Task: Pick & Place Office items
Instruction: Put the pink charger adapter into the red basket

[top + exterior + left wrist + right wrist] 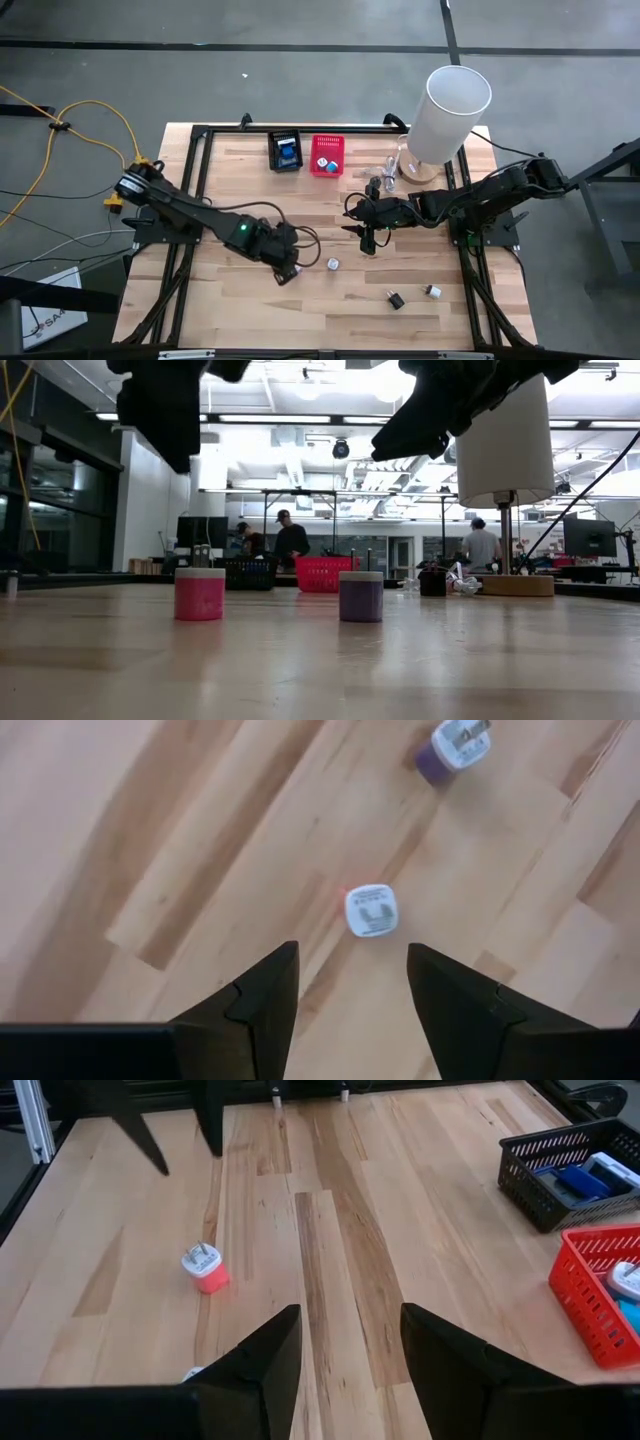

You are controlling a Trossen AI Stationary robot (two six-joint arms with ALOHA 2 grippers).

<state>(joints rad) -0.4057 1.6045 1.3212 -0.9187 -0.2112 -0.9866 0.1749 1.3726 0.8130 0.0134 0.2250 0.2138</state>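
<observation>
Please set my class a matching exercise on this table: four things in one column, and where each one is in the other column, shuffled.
Things:
1. pink plug block
2. purple plug block
3. black basket
4. white cylinder

Places:
A. standing on a round wooden base at the table's back right corner
B. on the table, just ahead of the open left gripper
C. beside the red basket, holding blue pieces
D. on the table, between the left gripper and the right gripper

Pairs: 1-B, 2-D, 3-C, 4-A

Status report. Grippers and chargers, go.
Left gripper open, above white-topped charger, nothing held. Right gripper open, empty, mid-table. Purple charger close by; path clear.
</observation>
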